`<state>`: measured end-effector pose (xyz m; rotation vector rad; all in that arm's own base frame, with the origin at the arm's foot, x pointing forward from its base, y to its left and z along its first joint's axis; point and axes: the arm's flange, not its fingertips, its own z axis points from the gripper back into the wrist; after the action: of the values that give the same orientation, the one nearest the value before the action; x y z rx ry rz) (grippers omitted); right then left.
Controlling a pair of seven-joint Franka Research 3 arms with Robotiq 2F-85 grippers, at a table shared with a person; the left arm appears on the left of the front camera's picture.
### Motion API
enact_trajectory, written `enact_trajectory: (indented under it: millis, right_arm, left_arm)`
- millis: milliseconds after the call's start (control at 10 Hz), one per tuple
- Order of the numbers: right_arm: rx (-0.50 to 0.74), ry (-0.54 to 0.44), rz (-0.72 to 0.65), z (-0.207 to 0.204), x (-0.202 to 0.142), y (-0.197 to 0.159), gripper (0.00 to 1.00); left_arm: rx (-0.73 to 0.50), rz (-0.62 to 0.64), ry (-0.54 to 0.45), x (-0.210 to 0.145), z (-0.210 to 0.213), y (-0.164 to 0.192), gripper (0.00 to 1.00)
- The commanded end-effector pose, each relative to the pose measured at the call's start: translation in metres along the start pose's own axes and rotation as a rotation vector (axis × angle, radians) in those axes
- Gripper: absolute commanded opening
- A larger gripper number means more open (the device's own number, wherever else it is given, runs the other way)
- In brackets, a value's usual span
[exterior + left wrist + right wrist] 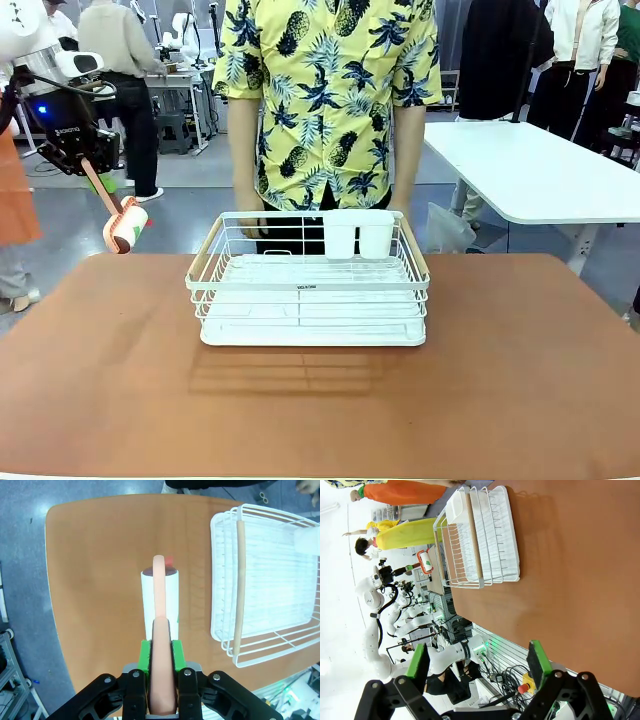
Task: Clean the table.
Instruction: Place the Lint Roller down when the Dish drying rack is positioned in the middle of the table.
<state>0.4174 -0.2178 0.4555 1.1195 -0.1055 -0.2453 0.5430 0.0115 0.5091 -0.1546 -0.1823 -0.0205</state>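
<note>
Table (100, 580) below left pincer (161, 652) (roller-laden)

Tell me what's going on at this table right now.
The left end effector is shut on the salmon handle of a lint roller, holding it in the air above the left end of the reddish-brown table. A white wire dish rack sits mid-table, with a person in a yellow patterned shirt standing behind it. The right end effector hangs open over the table's other side.

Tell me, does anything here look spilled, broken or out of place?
Nothing stands out. The white wire rack sits square on the brown table, with no spill on it. The left gripper holds a pink-handled roller in the air.
</note>
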Motion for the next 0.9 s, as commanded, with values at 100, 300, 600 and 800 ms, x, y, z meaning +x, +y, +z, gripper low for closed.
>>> enact_trajectory:
  millis: [100,300,600,800]
  right_arm:
    - [-0.004,-0.008,0.001,0.0,0.0,0.003,1.0]
    - [-0.004,-0.008,0.001,0.0,0.0,0.003,1.0]
    - [-0.004,-0.008,0.001,0.0,0.0,0.003,1.0]
    - [-0.004,-0.008,0.001,0.0,0.0,0.003,1.0]
  left_arm:
    - [0.01,0.002,-0.016,0.0,0.0,0.002,0.19]
    - [0.049,0.215,-0.051,0.009,-0.002,-0.007,0.19]
    - [0.161,0.614,-0.209,-0.006,-0.003,-0.021,0.19]
    - [0.187,1.007,-0.215,-0.018,-0.023,-0.019,0.19]
